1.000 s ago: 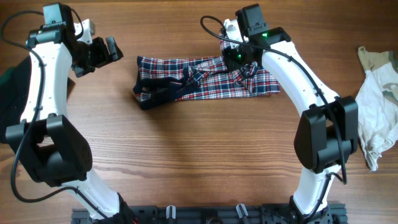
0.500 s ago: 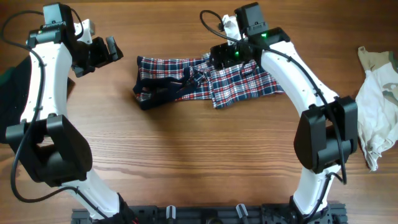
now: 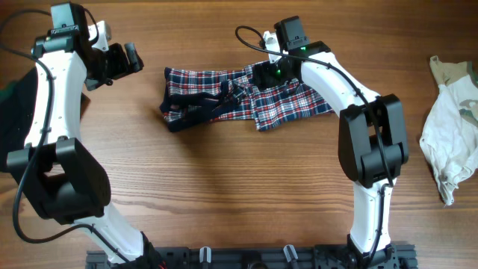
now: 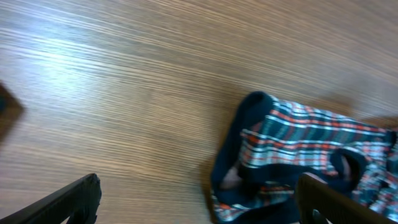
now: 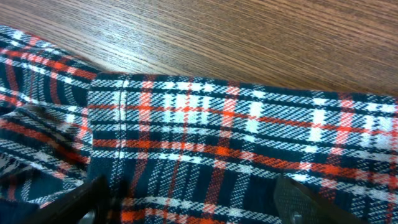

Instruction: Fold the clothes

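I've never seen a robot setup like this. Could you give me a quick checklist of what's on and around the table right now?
Surface: wooden table, mostly bare, no spills seen.
Job's things: plaid shirt lies bunched in a long strip at the far middle, not neatly folded.
Clutter: white and beige garment at the right edge; black garment at the left edge, partly behind the left arm.
Grippers: left gripper open over bare wood, left of the shirt; right gripper open just above the shirt, holding nothing.
Cables: black cable loops off the right arm's wrist, clear of the shirt.
Surroundings: black rail along the near edge carries both arms; nothing seen beyond the table.
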You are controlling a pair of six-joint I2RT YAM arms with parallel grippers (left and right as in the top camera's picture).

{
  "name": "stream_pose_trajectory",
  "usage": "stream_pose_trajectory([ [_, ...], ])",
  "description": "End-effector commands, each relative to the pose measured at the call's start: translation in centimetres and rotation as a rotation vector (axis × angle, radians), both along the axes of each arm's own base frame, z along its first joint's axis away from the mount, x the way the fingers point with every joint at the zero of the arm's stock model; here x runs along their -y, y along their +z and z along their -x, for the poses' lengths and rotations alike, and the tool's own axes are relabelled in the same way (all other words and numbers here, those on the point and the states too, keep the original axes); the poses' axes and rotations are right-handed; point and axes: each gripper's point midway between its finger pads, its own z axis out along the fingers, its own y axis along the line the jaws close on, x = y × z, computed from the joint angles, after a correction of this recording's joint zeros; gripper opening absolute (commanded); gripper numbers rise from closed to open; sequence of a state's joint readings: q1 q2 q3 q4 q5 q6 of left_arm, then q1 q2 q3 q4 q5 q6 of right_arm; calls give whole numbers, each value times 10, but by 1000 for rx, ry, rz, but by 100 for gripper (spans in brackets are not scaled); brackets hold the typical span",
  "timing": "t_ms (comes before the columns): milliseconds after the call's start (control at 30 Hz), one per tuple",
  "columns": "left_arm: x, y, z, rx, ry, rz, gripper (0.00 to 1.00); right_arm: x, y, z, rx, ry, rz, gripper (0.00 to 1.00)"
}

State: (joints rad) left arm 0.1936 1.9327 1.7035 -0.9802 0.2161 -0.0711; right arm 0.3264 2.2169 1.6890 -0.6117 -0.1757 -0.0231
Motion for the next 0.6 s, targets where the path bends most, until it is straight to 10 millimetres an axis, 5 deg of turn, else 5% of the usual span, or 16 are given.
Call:
stream_pose_trajectory([
  [0,-30,-10,6,-46,45,-165,100,-10,19,0,20,24,-45,85],
  [100,-40,-10,7,-56,65,-218,100,7,83,-10,153,-32,19,86],
  [200,-41,-9,6,-50,66,-219,100,54,118,6,177,-145,190,89],
  [267,-39,-8,3,-36,72,-209,100,77,106,24,87,-184,258,88],
  [333,-13,-6,-3,-5,16,-72,100,90,82,37,5,-212,273,88],
  [433,25,3,-7,39,-65,135,100,86,42,45,-60,-194,231,87],
  [567,45,-2,4,-15,-98,191,100,71,-1,43,-35,-167,142,89],
])
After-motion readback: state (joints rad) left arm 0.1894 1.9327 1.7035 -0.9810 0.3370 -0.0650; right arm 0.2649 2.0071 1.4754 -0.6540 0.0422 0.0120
